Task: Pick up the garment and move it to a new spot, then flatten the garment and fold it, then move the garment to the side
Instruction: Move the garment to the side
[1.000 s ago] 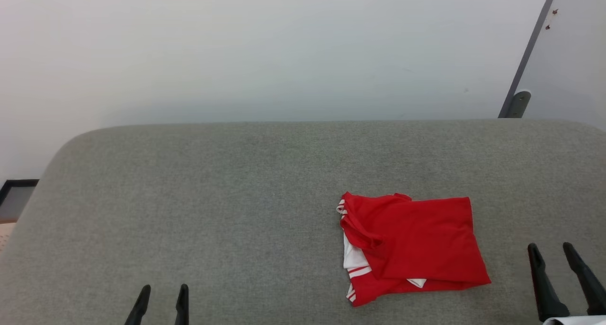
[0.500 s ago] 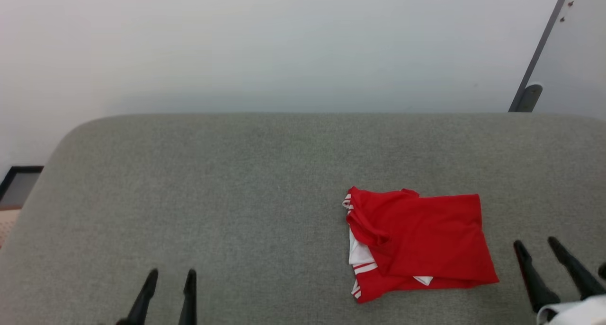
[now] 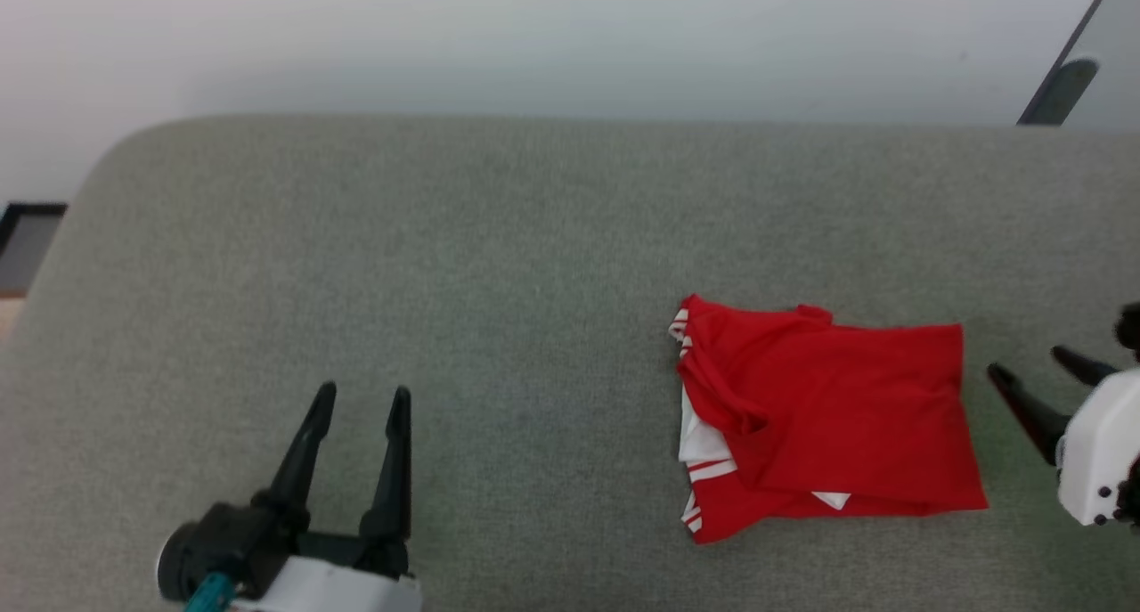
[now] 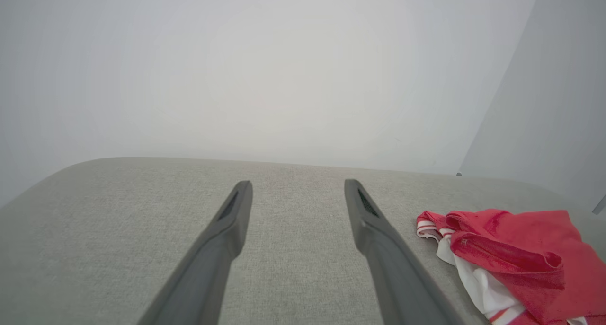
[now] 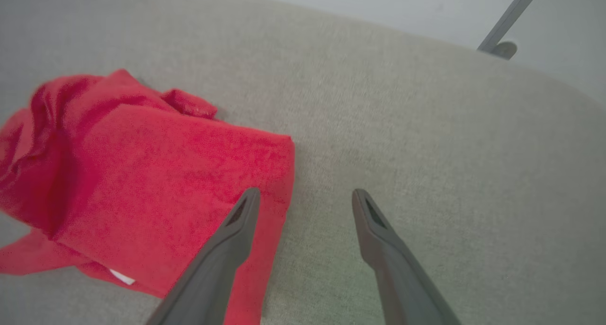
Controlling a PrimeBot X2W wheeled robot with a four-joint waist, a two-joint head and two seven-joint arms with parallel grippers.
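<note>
Garment [image 3: 828,416], folded, lies right of centre on the grey fabric tabletop [image 3: 445,282]. My left tool [image 3: 364,391] hovers well apart from it, fingers spread; my right tool [image 3: 1028,363], fingers likewise spread, is just beside its right edge.

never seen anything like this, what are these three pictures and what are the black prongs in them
These pictures come from a robot with two arms. The head view is taken by a camera on its head, looking down at a grey padded surface. The black prongs are the fingers of its two grippers: the left gripper is at the lower left and the right gripper at the right edge. The two wrist views come from a camera on each wrist, looking along that gripper's own fingers. On the surface lies a red garment, roughly folded, with white and striped parts showing at its left edge. Both grippers are open and hold nothing. The right one is close beside the garment, and the left one is well apart from it.
</note>
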